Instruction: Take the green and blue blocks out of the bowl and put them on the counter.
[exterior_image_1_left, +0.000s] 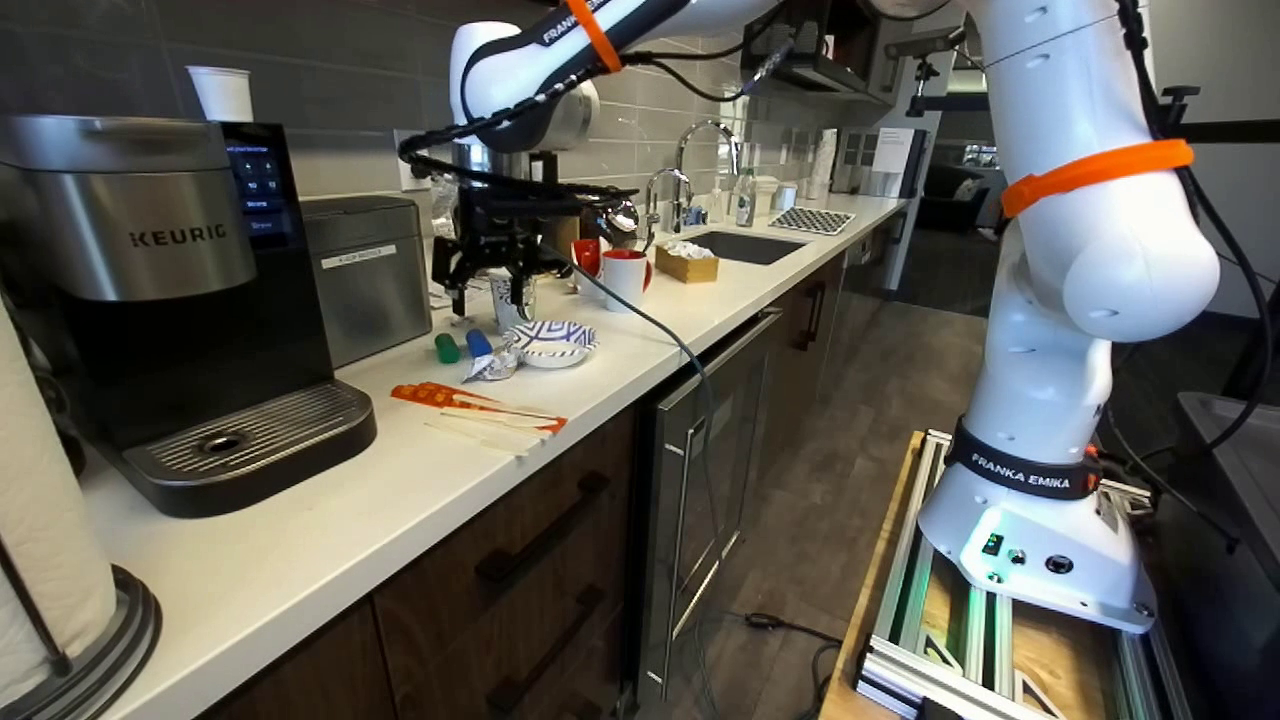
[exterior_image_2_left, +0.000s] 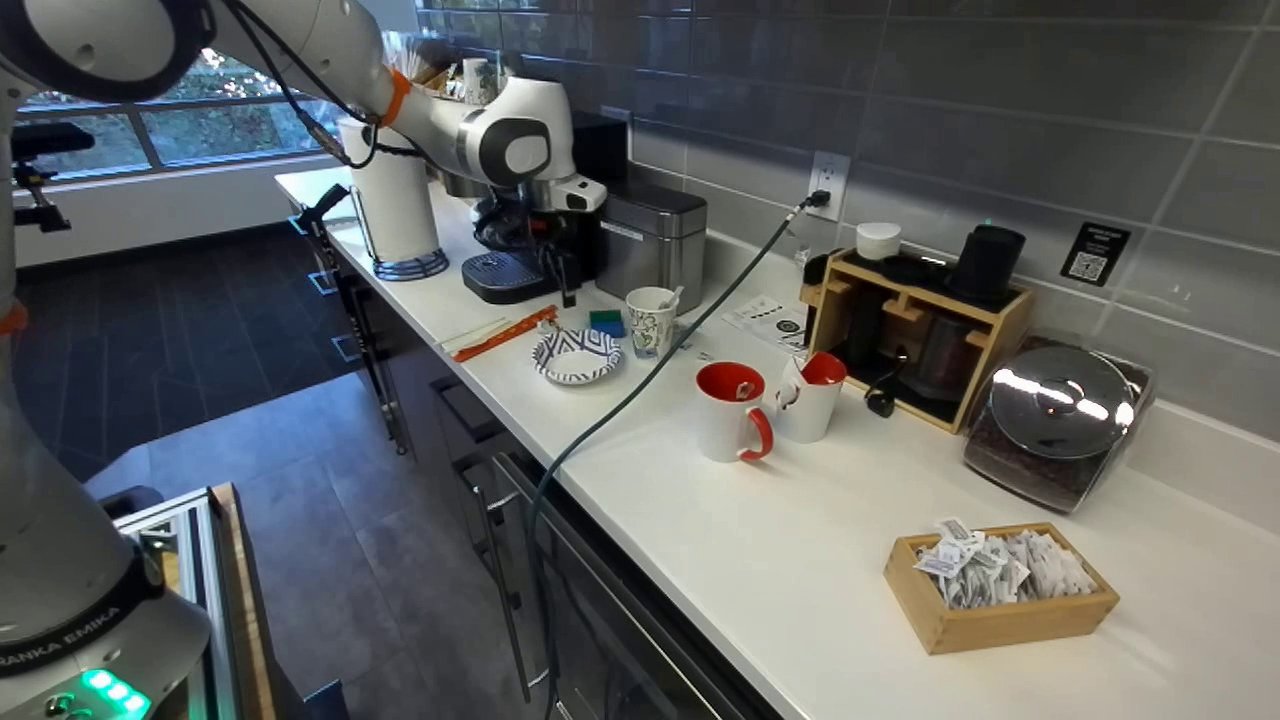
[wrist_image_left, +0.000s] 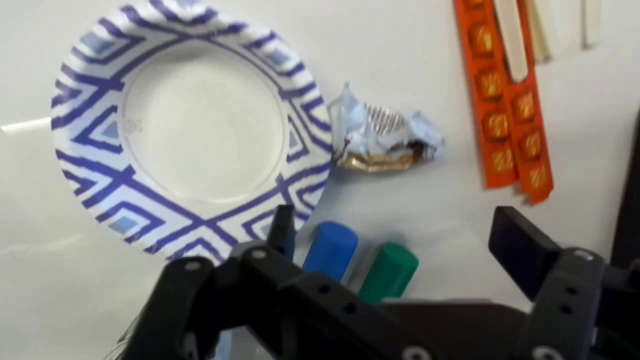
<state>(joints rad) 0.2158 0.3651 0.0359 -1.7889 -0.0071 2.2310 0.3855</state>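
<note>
The bowl, whitish with a blue pattern, stands on the counter with nothing inside; it shows in both exterior views. The blue block lies on the counter beside the bowl's rim. The green block lies next to it, a small gap between them. Both also show in an exterior view as blue block and green block. My gripper is open and empty above the counter, its fingers on either side of the blocks in the wrist view; its body hides their near ends.
A crumpled wrapper touches or nearly touches the bowl. An orange-red strip and wooden sticks lie near it. A paper cup, mugs, the coffee machine and a metal bin stand around. A cable crosses the counter.
</note>
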